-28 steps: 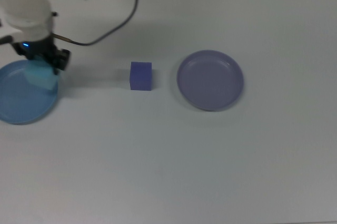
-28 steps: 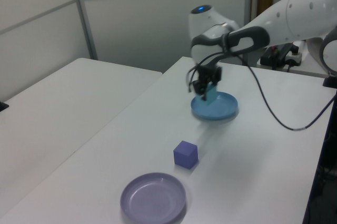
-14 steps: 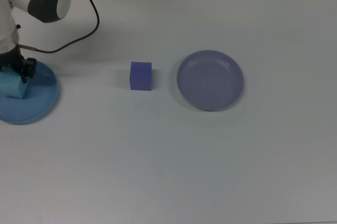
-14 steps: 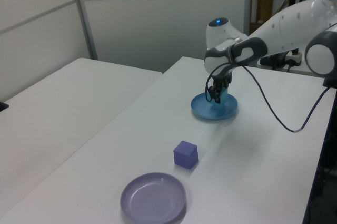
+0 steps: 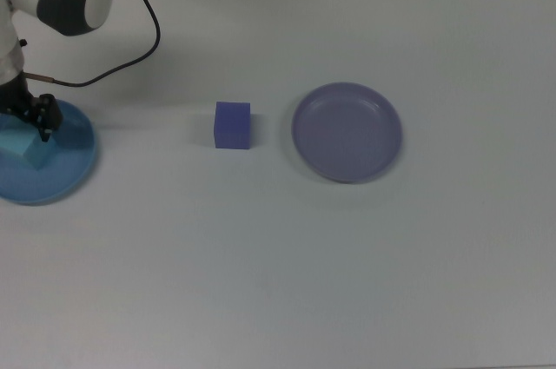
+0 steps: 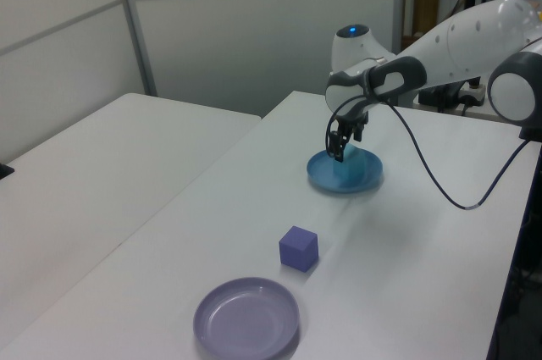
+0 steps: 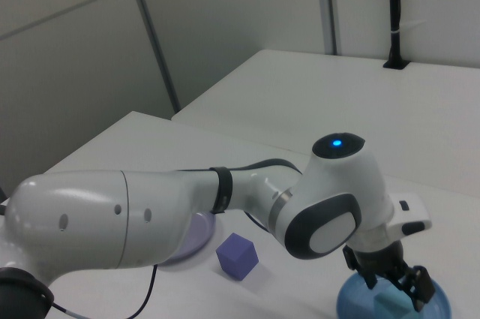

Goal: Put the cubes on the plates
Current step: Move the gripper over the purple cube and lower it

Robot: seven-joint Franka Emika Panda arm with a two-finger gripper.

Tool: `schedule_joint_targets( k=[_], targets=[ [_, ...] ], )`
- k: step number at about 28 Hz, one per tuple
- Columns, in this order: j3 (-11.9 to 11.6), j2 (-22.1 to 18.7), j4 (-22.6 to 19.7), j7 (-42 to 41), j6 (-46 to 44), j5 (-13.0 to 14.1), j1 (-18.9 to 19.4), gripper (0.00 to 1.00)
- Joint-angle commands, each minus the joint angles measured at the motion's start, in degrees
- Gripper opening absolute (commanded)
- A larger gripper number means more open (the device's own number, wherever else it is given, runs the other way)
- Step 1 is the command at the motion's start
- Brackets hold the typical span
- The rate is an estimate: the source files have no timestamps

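The light cyan cube (image 5: 19, 148) sits inside the sky blue plate (image 5: 61, 171), which lies on the tabletop at the top view's left edge. The gripper (image 6: 340, 149) hangs just above the plate, and its fingers (image 7: 415, 290) stand spread and released, gripping nothing; in the right view the cyan cube shows below them, apart from the pads. The arm (image 6: 457, 42) reaches in from the left view's right, its black cable (image 6: 440, 182) looping over the tabletop. The violet-blue cube (image 5: 232, 125) rests on the bare tabletop near the middle, between the two plates and closer to the pale lavender plate (image 5: 347, 132), without touching it. The lavender plate holds nothing.
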Motion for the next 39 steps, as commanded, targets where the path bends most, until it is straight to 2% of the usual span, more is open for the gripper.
schedule_joint_targets(
  k=[1,4,7,9,11,15,17,21,22,26,27,32,39],
  targets=[
    [0.6,-4.3,-1.2,-1.9,-3.3,2.9,0.7,1.0],
    [2.6,-5.9,-1.6,-1.4,-8.3,3.4,2.6,1.0],
    [5.2,-8.3,-3.1,-0.4,-13.0,6.6,3.3,1.0],
    [6.2,-9.7,-3.9,0.6,-14.6,7.7,4.2,1.0],
    [7.0,-10.8,-4.7,2.6,-15.8,7.9,5.3,1.0],
    [9.5,-12.1,-5.6,12.8,-17.8,7.8,7.8,1.0],
    [11.1,-12.3,-7.0,19.9,-17.6,6.7,9.2,1.0],
    [11.4,-12.3,-9.4,26.5,-16.8,2.8,11.6,1.0],
    [11.5,-12.3,-11.1,29.3,-15.5,1.4,12.8,1.0],
    [11.5,-12.9,-16.0,34.1,-9.6,-0.3,14.6,1.0],
    [11.5,-13.6,-18.4,35.2,-6.7,-1.4,14.8,1.0],
    [11.9,-13.2,-20.6,35.3,-4.5,-4.3,15.6,1.0],
    [12.2,-13.8,-21.1,35.0,-4.0,-4.6,15.3,1.0]
  ],
)
